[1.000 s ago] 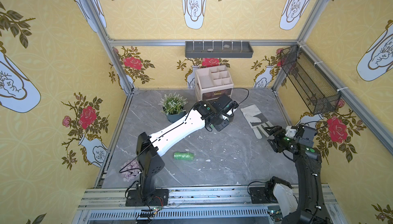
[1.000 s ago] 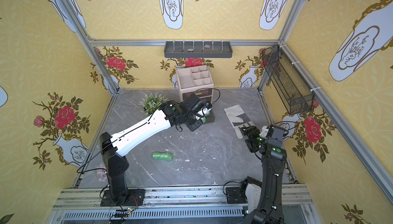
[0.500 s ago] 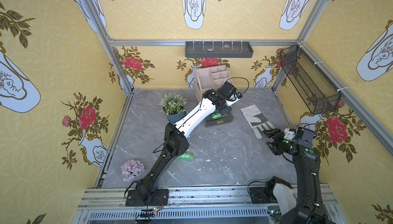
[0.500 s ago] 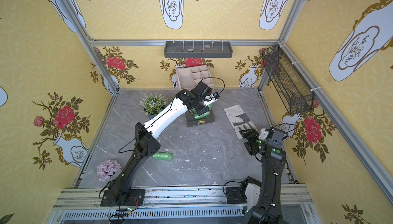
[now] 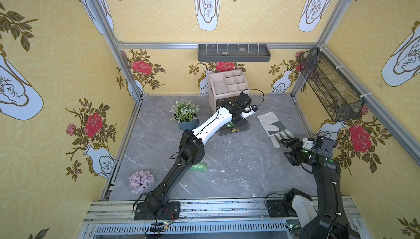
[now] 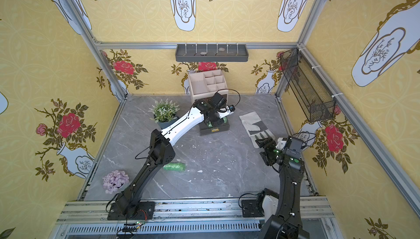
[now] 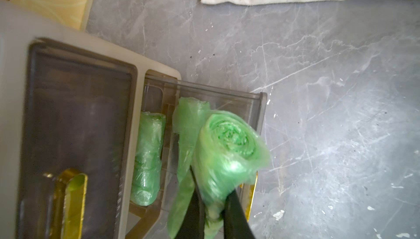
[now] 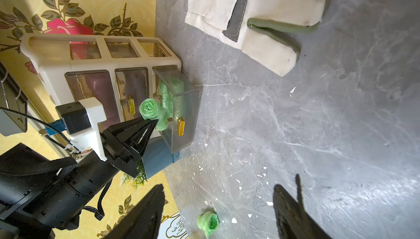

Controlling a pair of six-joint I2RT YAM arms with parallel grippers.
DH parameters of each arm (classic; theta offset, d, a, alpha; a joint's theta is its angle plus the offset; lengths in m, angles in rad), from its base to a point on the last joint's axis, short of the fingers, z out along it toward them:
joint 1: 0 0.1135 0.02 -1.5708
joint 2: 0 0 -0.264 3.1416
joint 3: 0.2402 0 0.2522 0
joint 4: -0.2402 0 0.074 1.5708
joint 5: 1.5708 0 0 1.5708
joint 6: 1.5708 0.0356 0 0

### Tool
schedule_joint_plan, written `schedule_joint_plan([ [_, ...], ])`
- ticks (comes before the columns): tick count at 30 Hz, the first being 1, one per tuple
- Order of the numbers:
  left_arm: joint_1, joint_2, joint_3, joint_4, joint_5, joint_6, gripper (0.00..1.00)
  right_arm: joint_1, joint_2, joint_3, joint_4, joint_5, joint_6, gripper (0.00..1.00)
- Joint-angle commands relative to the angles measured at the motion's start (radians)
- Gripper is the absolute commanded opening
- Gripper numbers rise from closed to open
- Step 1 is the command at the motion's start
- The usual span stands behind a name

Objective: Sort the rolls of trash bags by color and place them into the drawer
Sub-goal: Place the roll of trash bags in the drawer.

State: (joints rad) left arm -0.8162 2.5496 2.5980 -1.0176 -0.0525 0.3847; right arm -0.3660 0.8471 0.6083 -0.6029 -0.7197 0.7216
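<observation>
The left claw [image 7: 213, 200] was clamped shut on one end of a green roll [image 7: 227, 149], whose spiral end faced the wrist camera. The roll hung over the open drawer [image 7: 258, 113], just above its rim. That drawer was pulled out at the bottom of a stack of three in the front of the organizer [image 5: 227, 83]; the other two were closed. At least two more rolls, also green, were inside the open drawer. One lay flat along its length [image 7: 147, 153] and the other was partly hidden behind the held one [image 7: 186, 122].

A fourth roll [image 6: 174, 166], green too, lay on its side on the table [image 5: 238, 158]. It was well apart from the drawer and close to the front edge, and in a top view the left arm partly covered it.

The right claw [image 8: 219, 187] stood wide open with nothing in it, above bare table near the fingers of a glove [image 5: 270, 124]. A potted plant [image 5: 185, 113] stood beside the organizer, and a lilac flower cluster [image 5: 141, 181] sat by the front left corner.
</observation>
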Motion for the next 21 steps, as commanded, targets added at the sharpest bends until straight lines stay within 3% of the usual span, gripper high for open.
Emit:
schedule_joint_plan([
  [1, 0.003, 0.024, 0.004, 0.043, 0.029, 0.005, 0.0, -0.001, 0.004, -0.001, 0.026, -0.005, -0.007, 0.76],
  [13, 0.003, 0.092, 0.032, 0.056, 0.03, 0.003, 0.05, -0.008, -0.002, -0.009, 0.015, 0.001, -0.016, 0.76],
  [17, 0.003, 0.104, 0.032, 0.054, 0.016, 0.003, 0.11, -0.01, 0.004, -0.009, 0.015, -0.004, -0.016, 0.76],
  [21, 0.003, 0.104, 0.033, 0.05, -0.001, 0.009, 0.26, -0.011, 0.003, -0.01, 0.015, -0.004, -0.018, 0.76],
])
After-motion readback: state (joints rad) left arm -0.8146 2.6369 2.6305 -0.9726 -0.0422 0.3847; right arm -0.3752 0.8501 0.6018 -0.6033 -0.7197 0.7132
